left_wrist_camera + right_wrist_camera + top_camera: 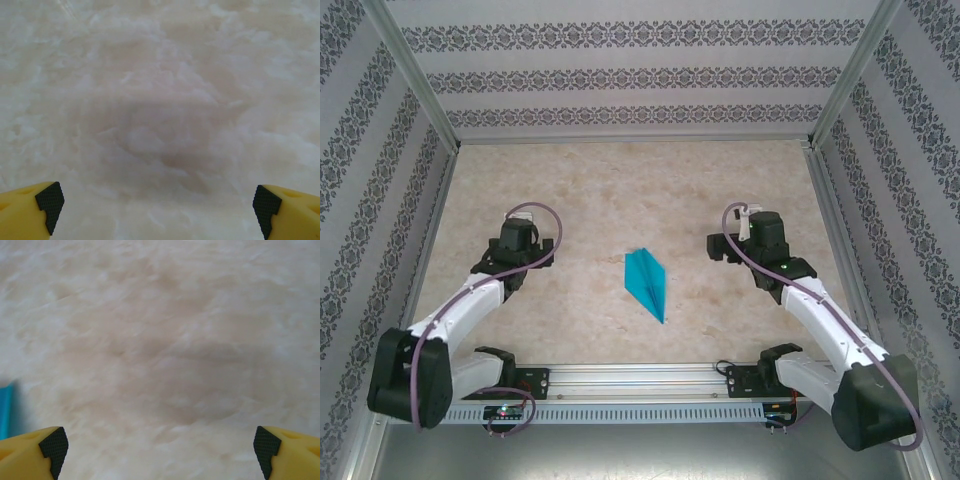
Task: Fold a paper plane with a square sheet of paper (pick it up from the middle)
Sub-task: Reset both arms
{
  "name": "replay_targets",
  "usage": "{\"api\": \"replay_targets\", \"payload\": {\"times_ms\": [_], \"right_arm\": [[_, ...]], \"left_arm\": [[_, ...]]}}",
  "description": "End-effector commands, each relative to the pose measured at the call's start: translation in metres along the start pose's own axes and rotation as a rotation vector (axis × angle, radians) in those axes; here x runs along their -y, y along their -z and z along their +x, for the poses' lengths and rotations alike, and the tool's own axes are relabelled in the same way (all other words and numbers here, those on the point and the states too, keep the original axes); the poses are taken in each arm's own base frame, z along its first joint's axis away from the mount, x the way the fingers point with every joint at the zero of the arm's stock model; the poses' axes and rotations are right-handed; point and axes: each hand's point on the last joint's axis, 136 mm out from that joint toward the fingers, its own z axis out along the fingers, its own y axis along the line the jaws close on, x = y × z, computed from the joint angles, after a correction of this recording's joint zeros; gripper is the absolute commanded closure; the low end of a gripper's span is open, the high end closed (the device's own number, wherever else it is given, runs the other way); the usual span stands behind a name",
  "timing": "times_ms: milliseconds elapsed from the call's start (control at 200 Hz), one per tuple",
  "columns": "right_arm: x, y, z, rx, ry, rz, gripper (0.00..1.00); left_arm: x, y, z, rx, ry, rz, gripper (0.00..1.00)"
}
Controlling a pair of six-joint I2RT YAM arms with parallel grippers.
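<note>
Scanning for lettering and I find none I can read. The paper plane (647, 283) is plain teal, the wallpaper (640, 75) runs in floral bands without words, and the marbled table (620, 180) carries no print. The little lit board (505, 408) on the rail by my bases is too small to make out any marking.

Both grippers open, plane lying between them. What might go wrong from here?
The paper plane lies loose on the table; a low sweep across the middle could nudge or crumple it.
Its teal edge shows just left of the open right gripper, so a move that way might snag it.
</note>
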Motion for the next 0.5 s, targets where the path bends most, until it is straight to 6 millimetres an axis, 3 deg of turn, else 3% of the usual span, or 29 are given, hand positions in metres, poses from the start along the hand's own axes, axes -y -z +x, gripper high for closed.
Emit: {"api": "replay_targets", "payload": {"times_ms": [0,175,495], "right_arm": [[0.028,-0.011,-0.02,0.128,0.02,0.099,0.02],[0.055,-0.021,-0.027,0.266,-0.005,0.166,0.03],[0.089,-0.045,-0.043,0.387,-0.078,0.167,0.02]], "left_arm": [[-0.003,-0.015,-0.024,0.113,-0.02,-0.001,0.0],[-0.004,-0.044,-0.022,0.124,-0.001,0.063,0.0],[0.004,-0.07,-0.051,0.188,0.004,0.15,0.0]]}}
